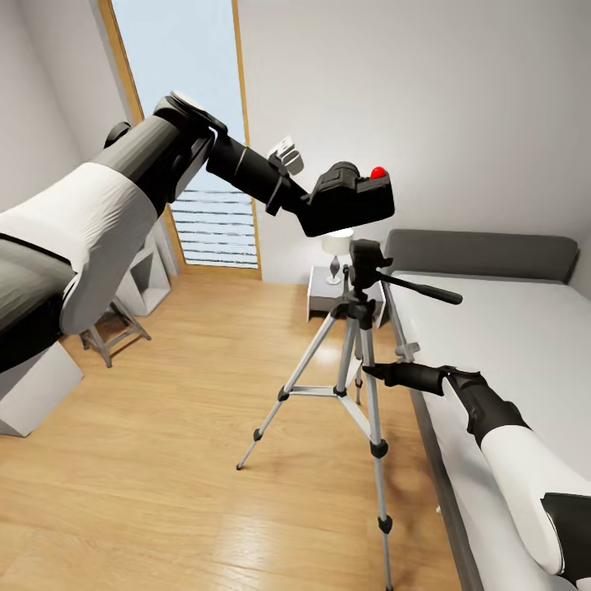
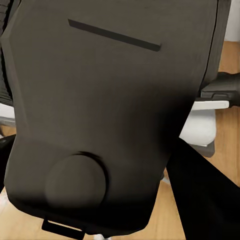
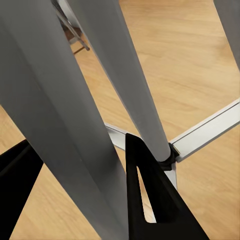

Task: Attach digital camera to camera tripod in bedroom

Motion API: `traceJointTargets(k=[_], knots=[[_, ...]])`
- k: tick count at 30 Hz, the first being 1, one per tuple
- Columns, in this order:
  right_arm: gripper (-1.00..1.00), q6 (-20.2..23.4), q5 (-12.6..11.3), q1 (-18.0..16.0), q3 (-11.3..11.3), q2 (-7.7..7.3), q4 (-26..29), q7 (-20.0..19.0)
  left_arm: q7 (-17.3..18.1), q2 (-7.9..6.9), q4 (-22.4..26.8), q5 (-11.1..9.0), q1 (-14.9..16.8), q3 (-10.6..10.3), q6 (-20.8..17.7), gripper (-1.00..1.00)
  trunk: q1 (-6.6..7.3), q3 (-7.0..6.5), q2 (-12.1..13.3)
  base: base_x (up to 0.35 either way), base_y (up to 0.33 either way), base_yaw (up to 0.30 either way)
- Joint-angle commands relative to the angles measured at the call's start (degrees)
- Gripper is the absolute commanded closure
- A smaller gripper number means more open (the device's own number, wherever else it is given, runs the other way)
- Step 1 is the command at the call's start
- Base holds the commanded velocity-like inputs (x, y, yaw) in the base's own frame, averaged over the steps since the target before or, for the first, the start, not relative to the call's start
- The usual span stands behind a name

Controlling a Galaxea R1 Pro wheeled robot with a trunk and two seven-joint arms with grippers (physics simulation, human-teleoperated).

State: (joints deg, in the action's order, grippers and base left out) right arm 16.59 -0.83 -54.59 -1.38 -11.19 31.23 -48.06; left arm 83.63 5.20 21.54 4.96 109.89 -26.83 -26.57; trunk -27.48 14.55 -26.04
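The left claw [image 1: 316, 205] grips the digital camera [image 1: 349, 199], held just above the camera tripod [image 1: 355, 361] head. The right claw [image 1: 373, 373], spread, straddles a tripod leg beside the bed [image 1: 509, 345].

No readable text, labels or numbers anywhere

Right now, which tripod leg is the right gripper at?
The leg nearest the bed: the right gripper straddles it below the tripod's head. The other two legs splay toward the open floor.
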Motion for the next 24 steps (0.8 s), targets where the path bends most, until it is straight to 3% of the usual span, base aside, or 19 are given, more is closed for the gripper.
traceJointTargets(k=[1,7,17,22,23,24], knots=[[1.00,0.74,0.25,0.01,-0.20,0.03,-0.32,-0.36,0.30,0.07,0.05,0.34,0.07,0.09,-0.62,1.00,-0.05,0.11,-0.06,0.000,0.000,0.000],[1.00,0.69,0.42,0.01,-0.20,0.03,-0.34,-0.46,0.18,1.15,0.05,0.80,0.07,-0.45,-0.83,1.00,-0.05,0.11,-0.06,0.000,0.000,0.000],[1.00,0.52,0.48,0.01,-0.20,-0.05,-0.38,-0.63,-3.06,4.34,0.22,3.86,0.07,-1.10,-3.53,1.00,-0.05,0.11,-0.06,0.000,0.000,0.000],[1.00,0.53,0.44,0.01,-0.20,-0.05,-0.38,-0.63,-4.69,4.52,0.32,5.53,0.07,-1.12,-5.45,1.00,-0.05,0.11,-0.06,0.000,0.000,0.000],[1.00,0.54,3.11,0.01,-0.20,-0.06,-0.38,-0.63,-5.32,4.57,0.33,7.69,0.07,-1.10,-5.94,1.00,-0.05,0.11,-0.06,0.000,0.000,0.000],[1.00,0.54,3.11,0.01,-0.20,-0.04,-0.38,-0.63,-6.19,4.76,0.34,7.69,0.07,-1.07,-6.12,1.00,-0.05,0.11,-0.06,0.000,0.000,0.000]])
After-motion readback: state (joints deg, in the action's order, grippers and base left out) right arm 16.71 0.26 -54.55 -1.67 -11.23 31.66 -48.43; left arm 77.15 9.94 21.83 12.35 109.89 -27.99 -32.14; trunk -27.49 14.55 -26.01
